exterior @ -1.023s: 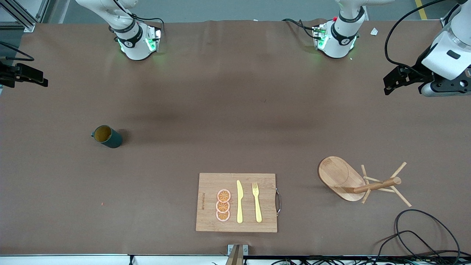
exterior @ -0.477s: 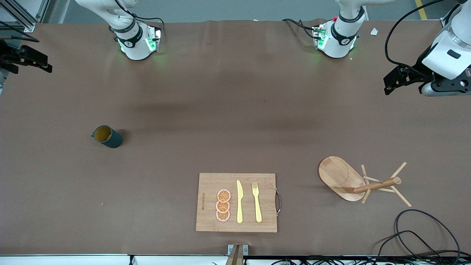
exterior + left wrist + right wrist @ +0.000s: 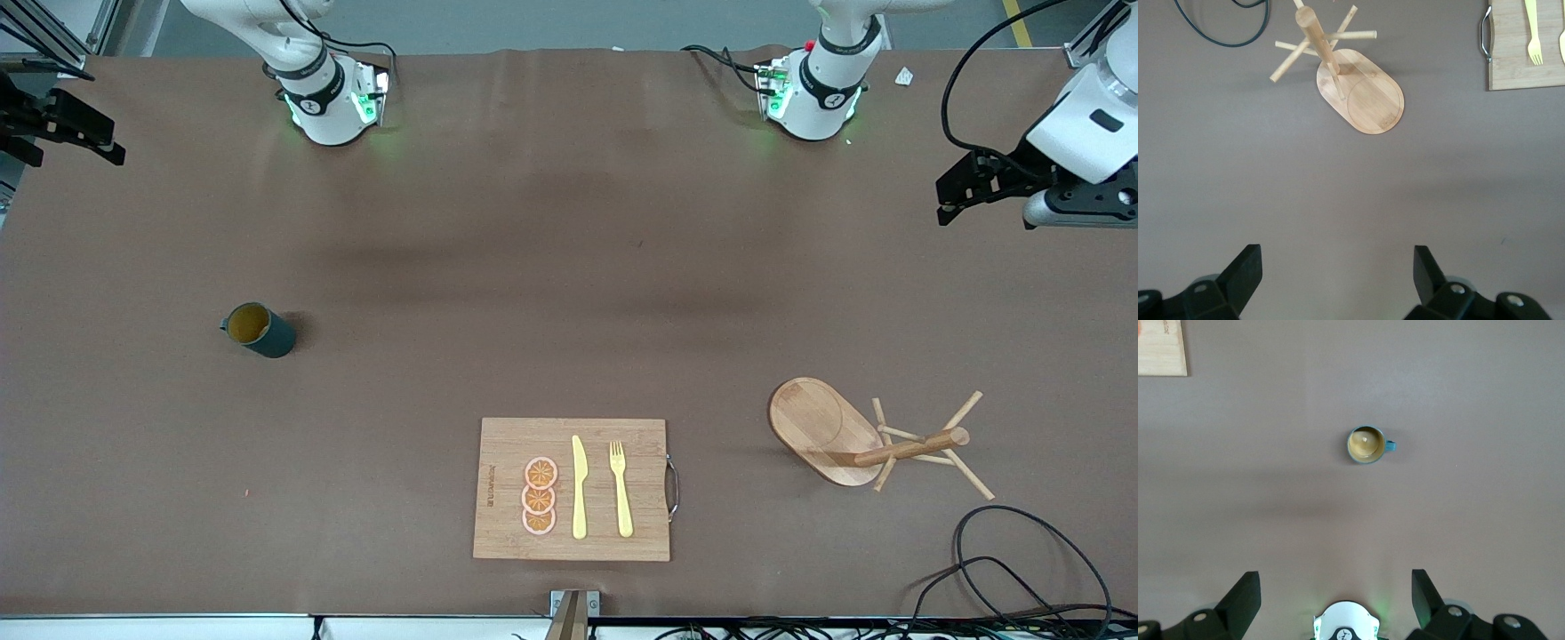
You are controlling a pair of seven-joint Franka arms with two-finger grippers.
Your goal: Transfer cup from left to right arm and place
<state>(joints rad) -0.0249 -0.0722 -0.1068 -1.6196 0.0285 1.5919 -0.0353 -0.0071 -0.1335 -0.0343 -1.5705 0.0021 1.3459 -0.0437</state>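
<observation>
The cup, a small dark teal mug with a tan-yellow inside, stands upright on the brown table toward the right arm's end; the right wrist view looks down into the cup. My right gripper hangs open and empty over that end's table edge, well apart from the cup. In its own view the right gripper has nothing between its fingers. My left gripper is open and empty high over the left arm's end. The left gripper looks down on bare table.
A wooden board near the front camera's edge carries a yellow knife, a yellow fork and orange slices. A wooden mug tree on an oval base stands toward the left arm's end, with black cable nearer the camera.
The right gripper has shifted toward the robots' side of the table edge. The left gripper has drifted slightly outward. The cup has not moved.
</observation>
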